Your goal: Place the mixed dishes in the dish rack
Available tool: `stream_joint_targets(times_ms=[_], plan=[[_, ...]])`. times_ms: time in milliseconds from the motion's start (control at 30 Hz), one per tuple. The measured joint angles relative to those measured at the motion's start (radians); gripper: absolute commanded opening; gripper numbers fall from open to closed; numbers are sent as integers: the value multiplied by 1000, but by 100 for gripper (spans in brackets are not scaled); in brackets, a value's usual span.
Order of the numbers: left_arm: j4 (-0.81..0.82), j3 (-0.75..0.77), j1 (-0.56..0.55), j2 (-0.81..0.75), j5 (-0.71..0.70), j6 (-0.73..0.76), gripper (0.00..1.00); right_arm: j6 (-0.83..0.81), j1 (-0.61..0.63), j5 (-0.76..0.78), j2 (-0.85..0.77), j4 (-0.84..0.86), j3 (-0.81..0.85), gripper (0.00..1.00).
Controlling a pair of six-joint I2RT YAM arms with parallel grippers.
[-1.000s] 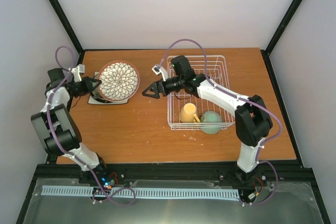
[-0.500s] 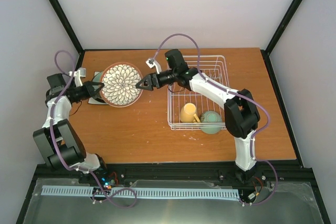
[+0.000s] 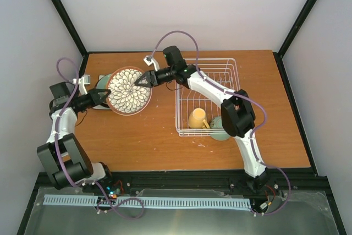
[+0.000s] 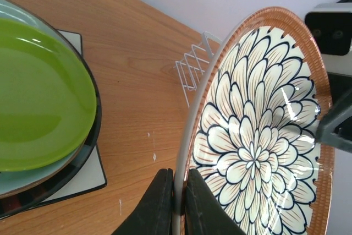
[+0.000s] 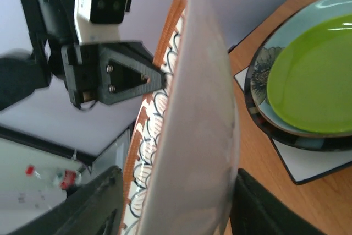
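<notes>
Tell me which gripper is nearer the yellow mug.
Right. The right gripper sits at the flower-patterned plate's rim facing the yellow mug; the left gripper grips the opposite rim, farther away.

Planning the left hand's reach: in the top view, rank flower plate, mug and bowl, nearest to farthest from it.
1. Flower plate, gripped by the left hand.
2. Mug, in the rack.
3. Bowl, right of the mug.

The table [image 3: 148, 136] is topped in matt wood grain, the floral plate [image 4: 258, 136] and lime plate [image 4: 38, 97] are finished in glossy glaze, the rack [image 4: 190, 70] is made of white coated wire, and the left fingers [image 4: 151, 207] are moulded in matt black plastic.
</notes>
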Motion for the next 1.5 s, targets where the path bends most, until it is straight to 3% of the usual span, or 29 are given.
stream_joint_targets(times_ms=[67, 100, 133, 300, 400, 467, 567, 667, 733, 767, 1133, 1300, 1500], plan=[[14, 0, -6, -5, 8, -10, 1, 10, 2, -13, 24, -12, 28, 28], [24, 0, -8, -7, 11, -8, 1, 18, 2, -1, 32, -26, 38, 12], [36, 0, -10, -9, 19, -4, 1, 33, 1, 21, 39, -41, 43, 4], [43, 11, -47, 4, -44, -19, 1, 6, -2, 113, 78, -100, 47, 3], [48, 11, -58, 18, -51, -18, 7, 5, -4, 119, 74, -122, 47, 3], [48, 11, -60, 20, -55, -17, 21, 3, -4, 125, 70, -129, 45, 3], [40, 23, -66, 23, -53, -32, 50, -27, -2, 120, 56, -135, 35, 3], [30, 67, -77, 23, -72, -42, 69, -55, 26, 109, 36, -151, 10, 3], [27, 92, -79, 14, -101, -43, 93, -66, 43, 113, 22, -156, -3, 3], [27, 100, -79, 5, -121, -48, 99, -69, 52, 116, 14, -159, -11, 3], [90, 146, -79, -266, -454, -77, 100, -72, 32, 262, -118, -162, -115, 3], [148, 146, -79, -394, -629, -78, 100, -84, -21, 436, -226, -178, -155, 3], [152, 124, -79, -398, -726, -67, 100, -141, -124, 750, -445, -232, -222, 3]])
